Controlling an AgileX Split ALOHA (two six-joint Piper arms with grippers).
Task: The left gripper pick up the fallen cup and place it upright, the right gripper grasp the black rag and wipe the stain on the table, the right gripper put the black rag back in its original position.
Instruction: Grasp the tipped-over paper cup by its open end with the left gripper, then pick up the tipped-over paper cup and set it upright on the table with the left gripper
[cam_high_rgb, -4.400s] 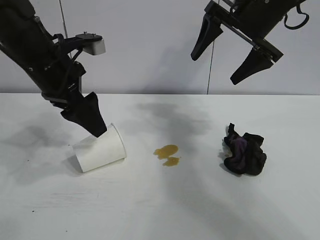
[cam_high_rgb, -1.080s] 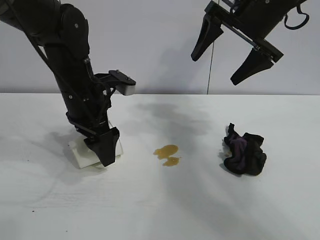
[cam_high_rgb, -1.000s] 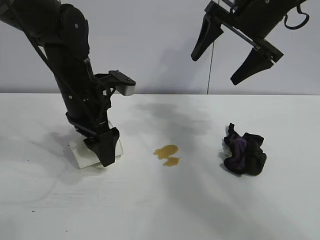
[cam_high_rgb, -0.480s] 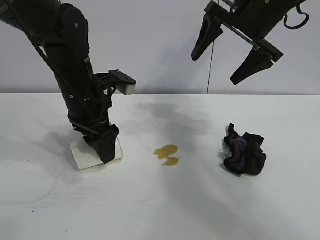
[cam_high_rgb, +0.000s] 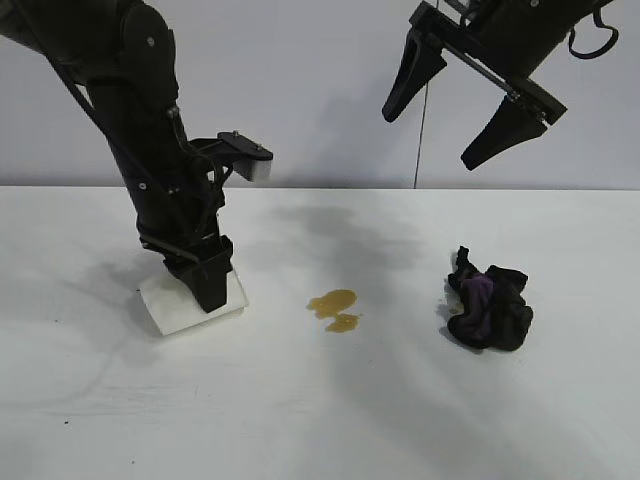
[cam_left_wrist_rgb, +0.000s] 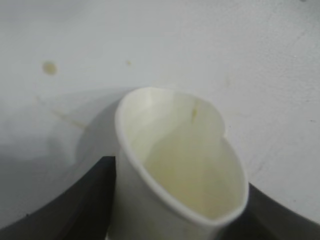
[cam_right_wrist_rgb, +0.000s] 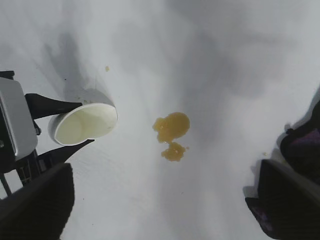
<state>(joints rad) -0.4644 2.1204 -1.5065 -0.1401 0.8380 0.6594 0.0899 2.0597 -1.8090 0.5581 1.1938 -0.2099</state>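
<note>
The left gripper has its jaws clamped on the cup (rim squashed): lift gently, tip it upright.

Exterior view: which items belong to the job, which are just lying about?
Job:
- left gripper, fingers closed on the cup
- cup, rim squeezed out of round in the left wrist view
- stain, unwiped
- black rag, untouched, right of the stain
- right gripper, open, raised above the rag
- table

Lying about:
- nothing loose; only small droplets near the cup
</note>
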